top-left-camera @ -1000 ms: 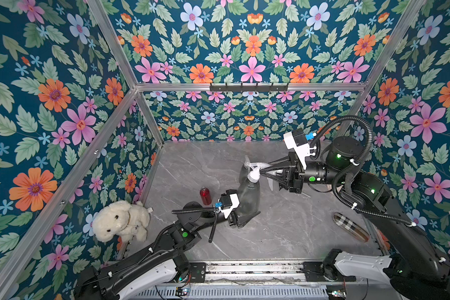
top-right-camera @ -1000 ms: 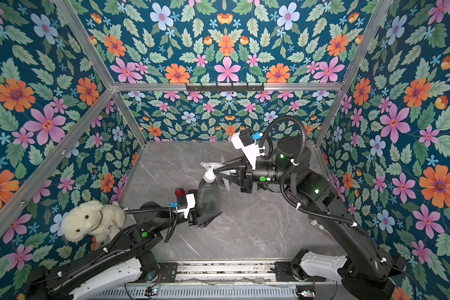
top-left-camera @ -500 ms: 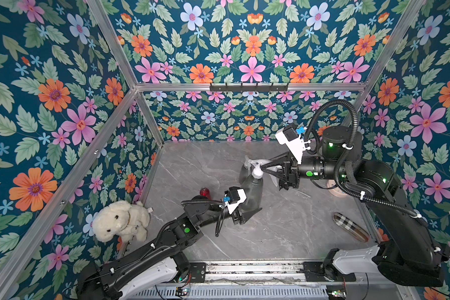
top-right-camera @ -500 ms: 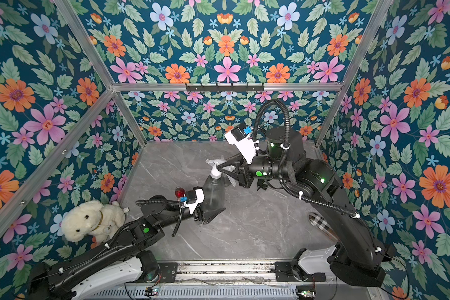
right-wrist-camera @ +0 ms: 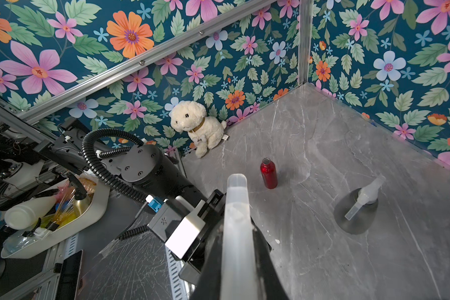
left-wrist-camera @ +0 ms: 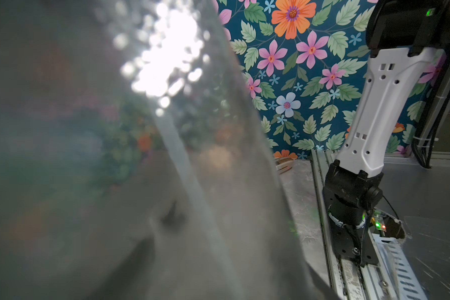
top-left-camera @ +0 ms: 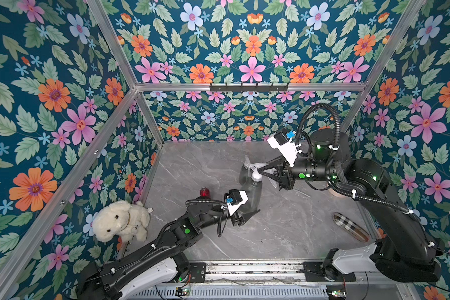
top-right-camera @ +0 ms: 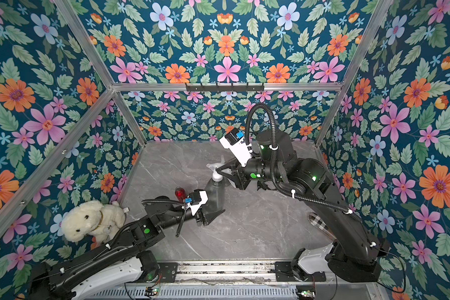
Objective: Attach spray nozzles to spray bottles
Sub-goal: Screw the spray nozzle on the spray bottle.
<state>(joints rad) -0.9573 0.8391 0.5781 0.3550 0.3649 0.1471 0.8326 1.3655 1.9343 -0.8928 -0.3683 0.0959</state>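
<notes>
spray nozzle point(top-left-camera: 256, 176) on grey bottle point(top-left-camera: 254, 193), dip tube point(left-wrist-camera: 190, 176) inside

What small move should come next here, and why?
Probably the right gripper should rotate to screw the whitish nozzle down: it is shut on the nozzle, which sits on the neck of the grey bottle that the left gripper grips low on its body.

My left pincer point(top-left-camera: 246, 209) and right pincer point(top-left-camera: 259, 171) are black wedges on matte black arms point(top-left-camera: 374, 179) with white camera brackets point(top-left-camera: 283, 150), ribbed cable hoses point(top-left-camera: 336, 130), white base shells point(top-left-camera: 353, 259) and green lights point(top-left-camera: 301, 175).
</notes>
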